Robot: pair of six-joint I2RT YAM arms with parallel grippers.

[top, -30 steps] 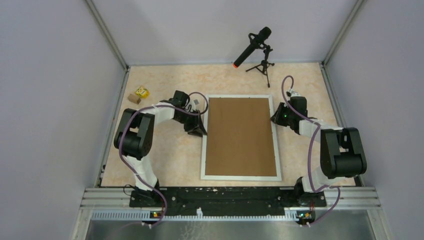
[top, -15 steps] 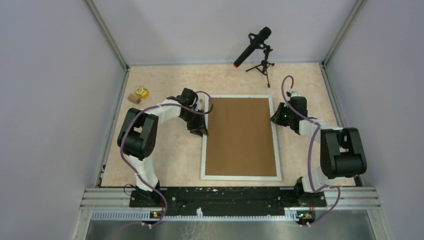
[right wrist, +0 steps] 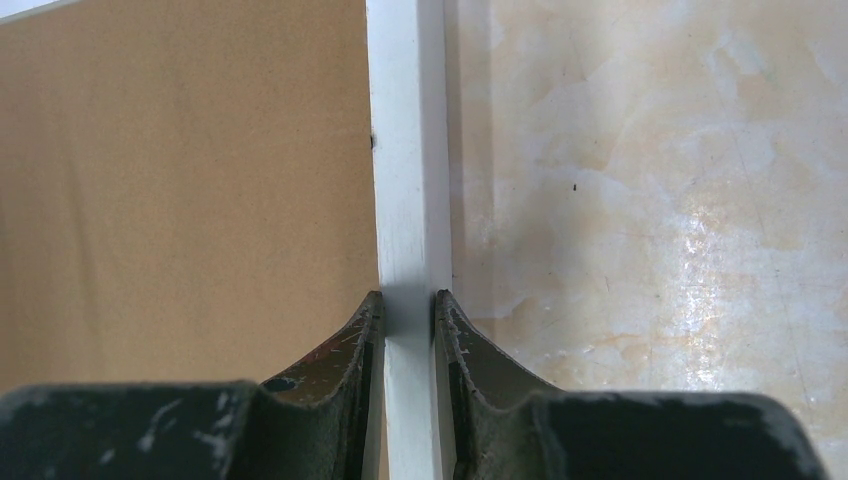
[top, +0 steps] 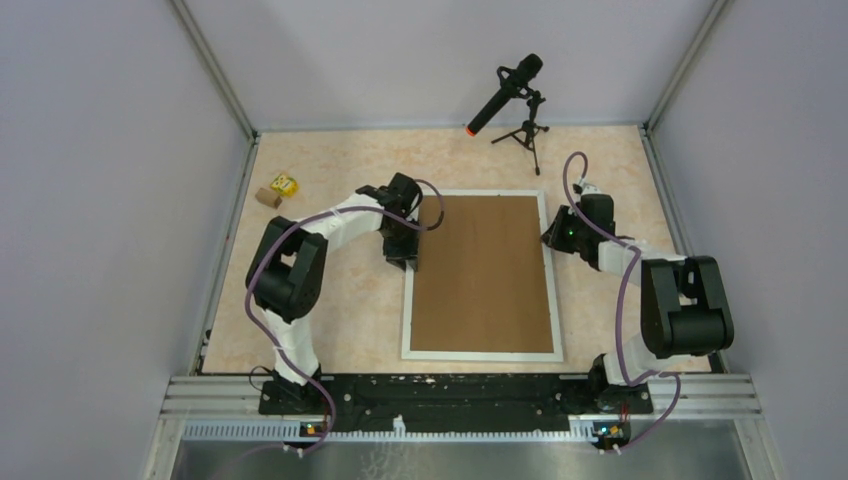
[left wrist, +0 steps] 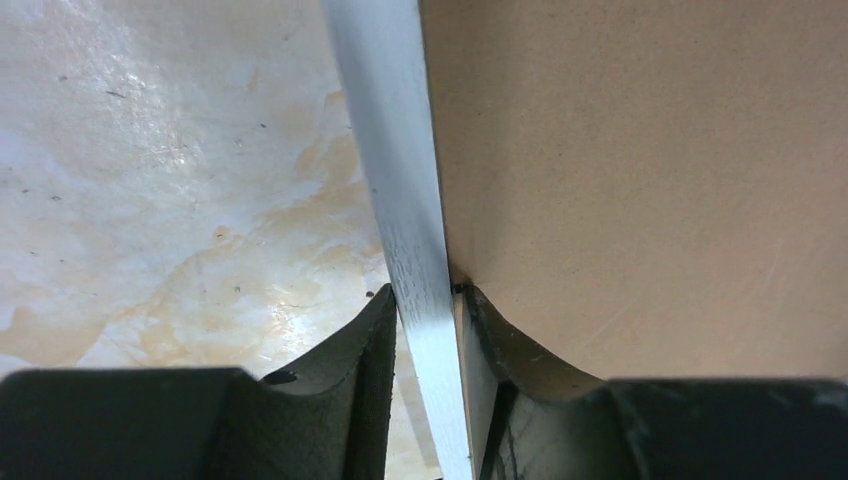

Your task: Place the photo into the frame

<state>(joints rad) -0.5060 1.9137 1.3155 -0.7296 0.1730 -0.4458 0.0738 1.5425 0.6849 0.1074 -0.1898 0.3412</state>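
The frame [top: 480, 355], thin white moulding, lies flat mid-table with a brown backing board [top: 482, 270] filling it. The photo is hidden. My left gripper [top: 411, 250] is at the frame's left side near the middle. In the left wrist view its jaws straddle the white moulding [left wrist: 395, 170], but the left gripper [left wrist: 425, 295] is not shut on it. My right gripper [top: 551, 235] is at the frame's right side. In the right wrist view the right gripper [right wrist: 408, 297] is shut on the moulding [right wrist: 408, 150], a finger pressed to each face.
A microphone on a small tripod [top: 512, 92] stands at the back, beyond the frame's far right corner. Two small blocks [top: 278, 188], yellow and brown, lie at the far left. Grey walls enclose the table on three sides.
My left arm turned its gripper at the frame's left edge and its jaws stayed partly open. The right arm and the frame have not moved.
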